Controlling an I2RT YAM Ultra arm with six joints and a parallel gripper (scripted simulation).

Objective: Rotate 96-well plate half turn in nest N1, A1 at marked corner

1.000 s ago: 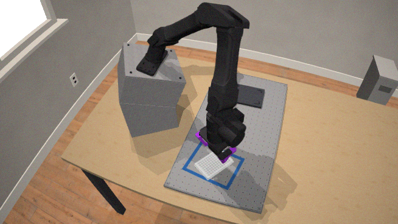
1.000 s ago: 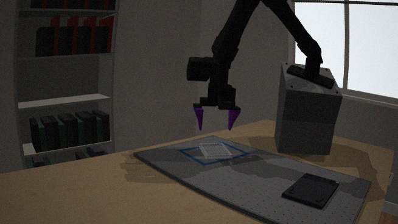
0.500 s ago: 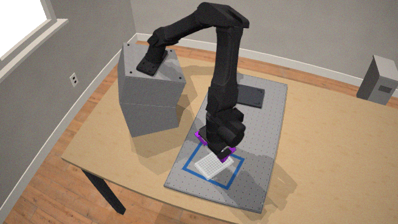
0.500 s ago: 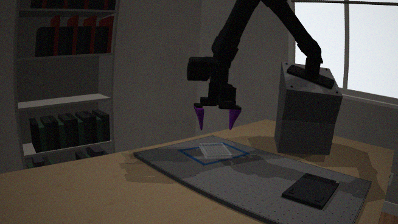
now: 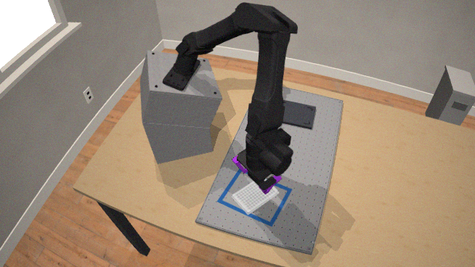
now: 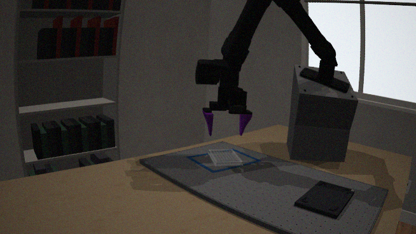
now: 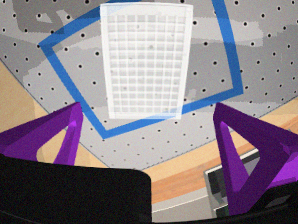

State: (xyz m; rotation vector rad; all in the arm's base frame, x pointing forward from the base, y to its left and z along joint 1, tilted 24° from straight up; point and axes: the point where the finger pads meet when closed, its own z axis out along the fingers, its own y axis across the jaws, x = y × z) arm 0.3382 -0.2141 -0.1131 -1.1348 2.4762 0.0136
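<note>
Arm [image 5: 269, 91] arching up and over from base mount near back-left corner of bench, elbow riding high, forearm dropping pretty much straight down toward front-middle. Wrist pointing down. Gripper [image 6: 226, 127] hanging in air, well clear of surface, jaws spread all the way, gripping nothing. Purple fingers pointing down, tips tapering, sitting wide apart in wrist view.

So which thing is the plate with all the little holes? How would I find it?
Look at the tan table, then the grey metal board dotted with holes lying on it. Near one end of that board is a blue tape square, and the plate lies flat inside it, under the arm's open purple gripper. It is the only pale, see-through thing, covered in a grid of tiny wells; the other slab there is dark.
</note>
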